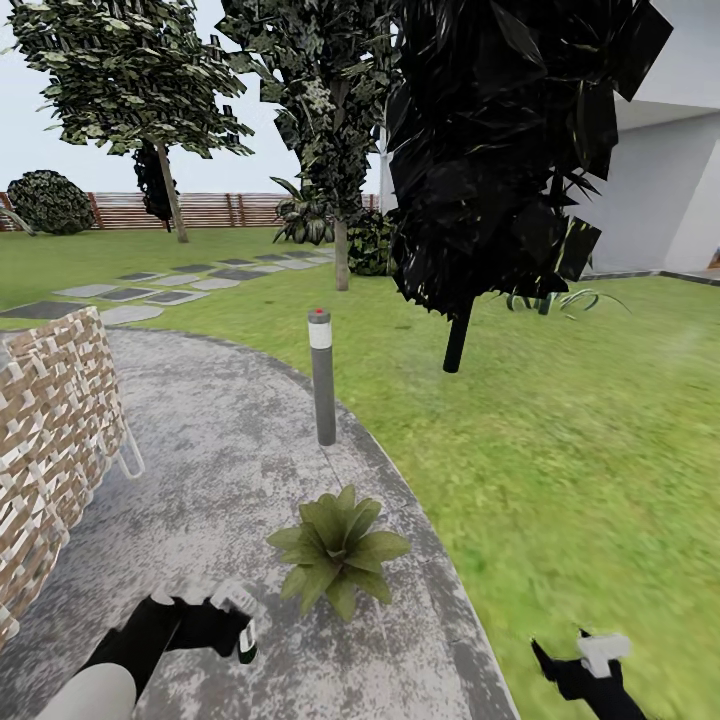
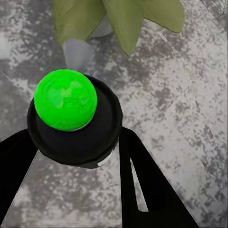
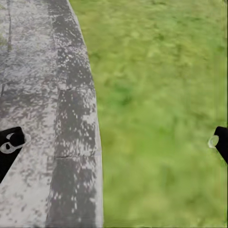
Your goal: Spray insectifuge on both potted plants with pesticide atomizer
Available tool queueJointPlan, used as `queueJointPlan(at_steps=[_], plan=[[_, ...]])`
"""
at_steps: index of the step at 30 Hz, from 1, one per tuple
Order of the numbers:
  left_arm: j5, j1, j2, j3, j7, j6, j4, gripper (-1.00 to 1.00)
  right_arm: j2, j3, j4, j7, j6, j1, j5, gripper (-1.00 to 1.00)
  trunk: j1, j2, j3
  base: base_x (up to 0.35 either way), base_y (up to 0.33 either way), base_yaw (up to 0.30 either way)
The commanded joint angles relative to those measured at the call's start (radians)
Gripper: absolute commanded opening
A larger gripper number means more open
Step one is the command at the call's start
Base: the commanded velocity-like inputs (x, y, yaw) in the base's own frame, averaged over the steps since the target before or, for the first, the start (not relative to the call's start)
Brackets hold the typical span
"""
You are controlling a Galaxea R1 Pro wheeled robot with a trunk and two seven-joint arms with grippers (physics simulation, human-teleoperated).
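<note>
A mottled grey patio (image 1: 230, 450) is bordered by lawn (image 1: 560, 420), with a bollard lamp (image 1: 322, 377) at its edge.

The pesticide atomizer (image 2: 73, 121) is clamped in the left gripper (image 1: 235, 625), held low just beside a potted plant (image 1: 338, 547); the right gripper (image 3: 114, 140) is spread wide above the patio's rim.

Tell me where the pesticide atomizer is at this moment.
In the head view the pesticide atomizer sits low on the left, held in the left gripper over the grey patio, just short of the potted plant.
</note>
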Motion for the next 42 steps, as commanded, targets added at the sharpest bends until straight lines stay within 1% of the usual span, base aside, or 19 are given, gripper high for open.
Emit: queueJointPlan(at_steps=[1,3,5,8,11,14,18,20,21,23,25,28,29,30,32,33,34,37,42], plan=[[-0.001,-0.001,-0.004,0.009,0.018,0.022,-0.002,-1.0,0.002,-0.01,0.001,-0.031,-0.007,0.008,0.003,1.0,0.0,0.0,-0.001,0.0,0.0,0.0],[-0.001,-0.002,-0.009,0.01,0.041,0.06,-0.002,-1.0,0.004,-0.011,0.001,-0.055,-0.015,0.014,0.002,1.0,0.0,0.0,-0.001,0.0,0.0,0.0],[-0.001,-0.004,-0.013,0.008,0.059,0.163,-0.005,-1.0,0.005,-0.012,0.001,-0.069,-0.019,0.017,0.001,1.0,0.0,0.0,-0.001,0.0,0.0,0.0],[-0.002,-0.012,-0.014,0.004,0.065,0.246,-0.007,-1.0,0.01,-0.011,0.003,-0.072,-0.019,0.018,0.002,1.0,0.0,0.0,-0.001,0.0,0.0,0.0],[-0.011,-0.015,-0.015,-0.003,0.065,0.288,-0.005,-1.0,0.02,-0.01,0.004,-0.071,-0.02,0.019,0.003,1.0,0.0,0.0,-0.001,0.0,0.0,0.0],[-0.012,-0.017,-0.017,-0.014,0.064,0.407,-0.005,-1.0,0.022,-0.01,0.028,-0.073,-0.023,0.025,0.003,1.0,0.0,0.0,-0.001,0.0,0.0,0.0],[-0.014,-0.033,-0.021,-0.056,0.063,0.456,-0.006,-1.0,0.023,-0.01,0.044,-0.074,-0.024,0.032,0.004,1.0,0.0,0.0,-0.001,0.0,0.0,0.0],[-0.015,-0.058,-0.021,-0.074,0.063,0.507,-0.006,-1.0,0.027,-0.01,0.047,-0.128,-0.025,0.038,0.003,1.0,0.0,0.0,-0.001,0.0,0.0,0.0],[-0.013,-0.07,-0.021,-0.077,0.062,0.549,-0.007,-1.0,0.037,-0.01,0.048,-0.176,-0.026,0.039,0.003,1.0,0.0,0.0,-0.001,0.0,0.0,0.0],[-0.012,-0.098,-0.02,-0.079,0.061,0.617,-0.007,-1.0,0.055,-0.01,0.048,-0.236,-0.038,0.041,0.005,1.0,0.0,0.0,-0.001,0.0,0.0,0.0],[-0.013,-0.126,-0.018,-0.081,0.061,0.696,-0.007,-1.0,0.063,-0.01,0.056,-0.259,-0.049,0.047,0.01,1.0,0.0,0.0,-0.001,0.0,0.0,0.0],[-0.016,-0.151,-0.02,-0.082,0.06,0.726,-0.007,-1.0,0.065,-0.008,0.086,-0.263,-0.052,0.049,0.012,1.0,0.0,0.0,-0.001,0.0,0.0,0.0],[-0.025,-0.156,-0.023,-0.091,0.06,0.731,-0.006,-1.0,0.066,-0.007,0.091,-0.264,-0.052,0.049,0.012,1.0,0.0,0.0,-0.001,0.0,0.0,0.0],[-0.042,-0.159,-0.027,-0.13,0.059,0.735,-0.005,-1.0,0.067,-0.006,0.094,-0.264,-0.053,0.049,0.012,1.0,0.0,0.0,-0.001,0.0,0.0,0.0],[-0.051,-0.164,-0.028,-0.195,0.055,0.742,-0.004,-1.0,0.067,-0.007,0.096,-0.265,-0.053,0.049,0.012,1.0,0.0,0.0,-0.001,0.0,0.0,0.0],[-0.052,-0.17,-0.028,-0.213,0.053,0.753,-0.003,-1.0,0.066,-0.007,0.096,-0.265,-0.053,0.049,0.012,1.0,0.0,0.0,-0.001,0.018,0.0,0.0],[-0.053,-0.182,-0.028,-0.232,0.047,0.789,0.002,-1.0,0.067,-0.007,0.096,-0.265,-0.053,0.049,0.011,1.0,0.0,0.0,-0.001,0.11,0.038,0.0],[-0.057,-0.191,-0.027,-0.244,0.038,0.826,0.01,-1.0,0.067,-0.006,0.096,-0.265,-0.053,0.049,0.011,1.0,0.0,0.0,-0.001,0.223,0.138,0.0],[-0.059,-0.185,-0.027,-0.248,0.034,0.834,0.013,-1.0,0.067,-0.007,0.096,-0.266,-0.054,0.049,0.011,1.0,0.0,0.0,-0.001,0.133,0.089,0.0]])
